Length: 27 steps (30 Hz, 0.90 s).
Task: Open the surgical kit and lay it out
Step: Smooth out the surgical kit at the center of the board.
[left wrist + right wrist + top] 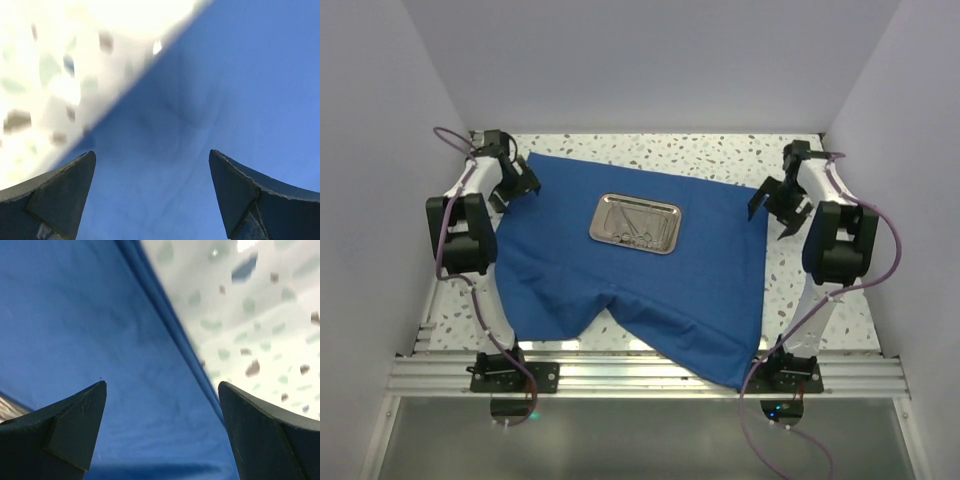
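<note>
The royal-blue cloth wrap (640, 275) lies spread over the speckled table, only its near right corner reaching over the front rail. A shiny steel tray (636, 222) sits on it near the middle, holding thin silver instruments (638, 230). My left gripper (520, 182) is open at the cloth's far left corner; in the left wrist view its fingers (65, 192) straddle blue cloth (200, 100) by the edge. My right gripper (772, 208) is open at the cloth's right edge; in the right wrist view the cloth (75, 315) and its hem lie between the fingers (75, 432).
White walls enclose the speckled table (810, 290) on three sides. An aluminium rail (620, 375) runs along the front with both arm bases. Bare tabletop shows in strips beyond the cloth at left, right and back.
</note>
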### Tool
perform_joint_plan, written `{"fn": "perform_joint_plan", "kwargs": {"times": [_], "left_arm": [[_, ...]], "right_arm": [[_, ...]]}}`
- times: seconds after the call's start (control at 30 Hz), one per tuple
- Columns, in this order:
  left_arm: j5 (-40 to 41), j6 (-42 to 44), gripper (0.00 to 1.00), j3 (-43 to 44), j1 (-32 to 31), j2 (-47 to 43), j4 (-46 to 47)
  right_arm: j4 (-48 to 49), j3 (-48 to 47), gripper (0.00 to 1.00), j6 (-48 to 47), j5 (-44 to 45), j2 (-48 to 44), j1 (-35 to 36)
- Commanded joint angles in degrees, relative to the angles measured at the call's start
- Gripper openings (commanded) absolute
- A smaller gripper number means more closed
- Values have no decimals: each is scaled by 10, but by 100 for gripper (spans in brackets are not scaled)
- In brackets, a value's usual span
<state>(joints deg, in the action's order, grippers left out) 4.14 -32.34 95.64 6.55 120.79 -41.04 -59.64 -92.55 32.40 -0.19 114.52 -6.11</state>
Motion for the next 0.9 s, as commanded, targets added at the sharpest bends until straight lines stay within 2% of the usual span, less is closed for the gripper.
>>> {"fn": "perform_joint_plan", "kwargs": {"times": [0.0, 0.23, 0.33, 0.4, 0.47, 0.5, 0.53, 0.57, 0.6, 0.63, 0.67, 0.7, 0.73, 0.77, 0.8, 0.87], "left_arm": [[-13, -4, 100, 60, 23, 29, 89], [-39, 23, 99, 135, 32, 145, 105], [-68, 26, 97, 154, 37, 177, 107], [-93, 25, 94, 166, 40, 191, 108], [-117, 25, 90, 177, 40, 209, 112], [-150, 22, 81, 179, 40, 213, 115], [-170, 18, 78, 179, 41, 221, 127], [-191, 16, 75, 179, 39, 226, 133], [-227, 8, 66, 179, 38, 229, 140], [-239, 4, 62, 179, 38, 238, 147], [-250, 1, 57, 181, 37, 241, 151], [-270, -6, 42, 184, 37, 245, 155], [-280, -10, 34, 185, 36, 254, 165], [-290, -15, 23, 192, 36, 259, 169], [-303, -25, 0, 198, 36, 264, 173], [-306, -33, 0, 226, 36, 280, 175]], "right_arm": [[54, -46, 97, 26, 27, 29, -8], [109, -75, 96, 30, 39, 114, -12], [129, -93, 92, 31, 31, 154, -11], [150, -98, 83, 34, 12, 175, -11], [162, -102, 65, 37, -12, 188, -11], [174, -105, 60, 39, -24, 199, -10], [181, -109, 52, 41, -35, 207, -9], [188, -113, 37, 41, -50, 214, -6], [198, -130, 32, 40, -69, 232, -2], [199, -143, 21, 40, -80, 242, 0], [199, -161, 15, 37, -89, 253, 7], [192, -202, 8, 36, -103, 281, 11], [187, -226, 0, 35, -107, 293, 14], [181, -281, 0, 35, -111, 310, 17], [168, -309, 0, 40, -115, 323, 17], [160, -366, 0, 49, -124, 366, 18]]}}
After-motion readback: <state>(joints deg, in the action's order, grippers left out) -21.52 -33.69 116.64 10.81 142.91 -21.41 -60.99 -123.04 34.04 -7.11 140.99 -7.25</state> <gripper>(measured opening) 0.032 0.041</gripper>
